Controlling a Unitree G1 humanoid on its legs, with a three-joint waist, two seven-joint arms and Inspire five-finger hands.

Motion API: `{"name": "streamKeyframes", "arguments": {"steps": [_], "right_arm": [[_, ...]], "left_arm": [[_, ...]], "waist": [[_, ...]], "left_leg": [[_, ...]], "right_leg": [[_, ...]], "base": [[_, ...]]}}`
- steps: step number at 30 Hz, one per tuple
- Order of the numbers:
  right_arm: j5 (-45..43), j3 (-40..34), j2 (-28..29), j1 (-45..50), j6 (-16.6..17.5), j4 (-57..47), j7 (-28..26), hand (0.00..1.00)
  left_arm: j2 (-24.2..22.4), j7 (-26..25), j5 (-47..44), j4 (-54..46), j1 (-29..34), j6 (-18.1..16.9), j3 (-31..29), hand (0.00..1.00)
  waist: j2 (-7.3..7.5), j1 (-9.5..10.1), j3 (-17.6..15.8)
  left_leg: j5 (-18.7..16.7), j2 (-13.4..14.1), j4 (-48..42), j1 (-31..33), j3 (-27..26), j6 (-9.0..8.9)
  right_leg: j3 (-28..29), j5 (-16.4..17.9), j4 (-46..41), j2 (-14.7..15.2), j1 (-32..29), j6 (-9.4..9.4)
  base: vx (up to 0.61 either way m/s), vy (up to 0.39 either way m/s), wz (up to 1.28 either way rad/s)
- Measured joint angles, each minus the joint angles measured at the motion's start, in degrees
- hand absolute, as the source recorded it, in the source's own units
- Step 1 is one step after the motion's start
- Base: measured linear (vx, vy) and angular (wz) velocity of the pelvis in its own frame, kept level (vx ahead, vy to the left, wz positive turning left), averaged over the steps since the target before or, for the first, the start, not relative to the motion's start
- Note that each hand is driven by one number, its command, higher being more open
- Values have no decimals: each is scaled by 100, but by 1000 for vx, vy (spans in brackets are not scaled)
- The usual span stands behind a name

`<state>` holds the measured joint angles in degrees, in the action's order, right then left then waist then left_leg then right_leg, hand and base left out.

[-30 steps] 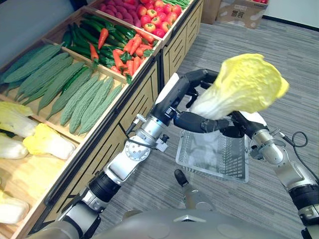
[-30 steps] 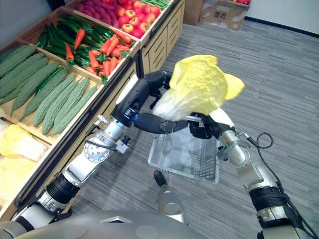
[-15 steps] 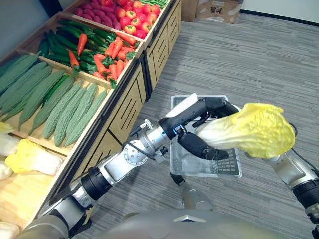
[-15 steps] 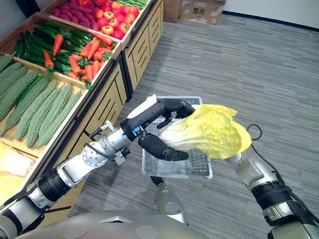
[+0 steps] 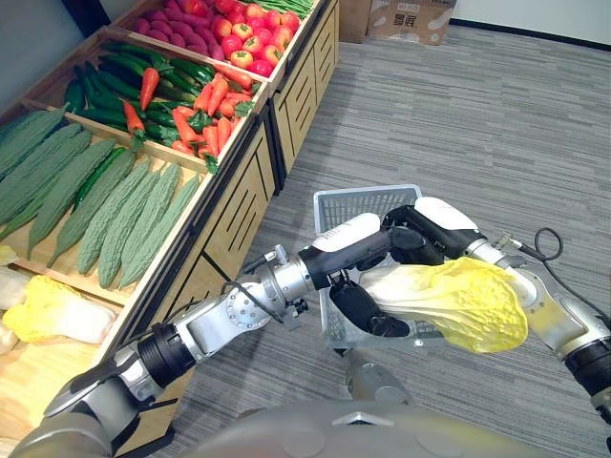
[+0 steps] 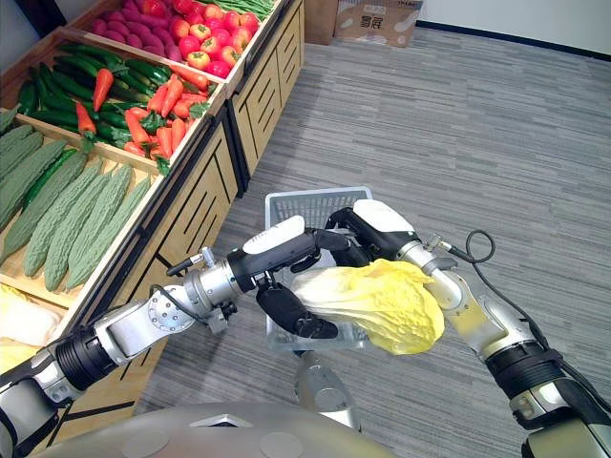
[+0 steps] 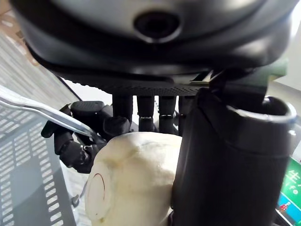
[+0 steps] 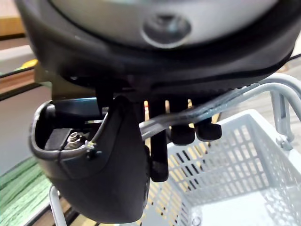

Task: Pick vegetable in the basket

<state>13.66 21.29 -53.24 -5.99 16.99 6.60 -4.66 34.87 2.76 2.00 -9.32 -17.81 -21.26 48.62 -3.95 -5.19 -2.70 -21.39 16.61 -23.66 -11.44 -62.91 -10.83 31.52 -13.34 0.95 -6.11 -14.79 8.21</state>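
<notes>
We are keeping the left hand (image 5: 368, 307) closed round the stem end of the cabbage (image 5: 449, 301), so the pick is complete. The right hand (image 5: 437, 215) is carrying the basket (image 5: 358, 197), fingers hooking its wire handle (image 8: 225, 104). The cabbage is lying over the basket's 5 o'clock rim, unreleased. Lowering and letting go are remaining, we judge. Its long axis is running near level, stem toward 9 o'clock, leaves toward 4 o'clock.

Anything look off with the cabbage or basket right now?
The napa cabbage, gripped by the left hand, lies sideways across the basket with its leafy end overhanging the rim. The right hand holds the basket handle.
</notes>
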Motion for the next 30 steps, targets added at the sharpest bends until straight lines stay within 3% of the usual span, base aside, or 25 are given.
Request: {"name": "streamKeyframes", "arguments": {"steps": [4, 12, 18, 25, 30], "right_arm": [[-7, 0, -74, 0, 3, -58, 0, 0], [-64, 119, -80, -174, 129, -65, 0, 0], [-69, 153, -80, -219, 163, -268, 0, 0], [-89, 207, -78, -227, 219, -302, 0, 0], [-109, 207, -28, -227, 233, -304, -30, 0]], "left_arm": [[86, 27, 328, 242, -1, -149, 189, 0], [208, -216, 2259, 916, -294, -471, 870, 0], [142, -369, 2820, 1420, -437, -600, 1119, 0], [-350, -620, 3125, 2066, -448, -582, 1056, 0], [-762, -746, 3247, 2452, -448, -352, 539, 0]], "waist": [[1, -22, 0], [2, -132, -1], [2, -154, -1], [3, -144, -1], [15, -138, -9]], "left_leg": [[2, 0, 1, -7, -15, -4], [4, -8, 10, -43, -99, -10], [45, -21, 96, -110, -210, -83], [49, -42, 133, -113, -224, -86], [80, -93, 204, -116, -229, -88]], "right_leg": [[8, 0, 0, -6, 0, 0], [72, -1, -1, -38, -10, 1], [152, -1, -14, -113, -25, 1], [161, -1, -24, -112, -32, 1], [174, 0, -29, -98, -36, 2]], "base": [[0, 0, 0], [41, 8, -4], [39, 4, -9], [17, -1, 0], [0, 0, 0]]}}
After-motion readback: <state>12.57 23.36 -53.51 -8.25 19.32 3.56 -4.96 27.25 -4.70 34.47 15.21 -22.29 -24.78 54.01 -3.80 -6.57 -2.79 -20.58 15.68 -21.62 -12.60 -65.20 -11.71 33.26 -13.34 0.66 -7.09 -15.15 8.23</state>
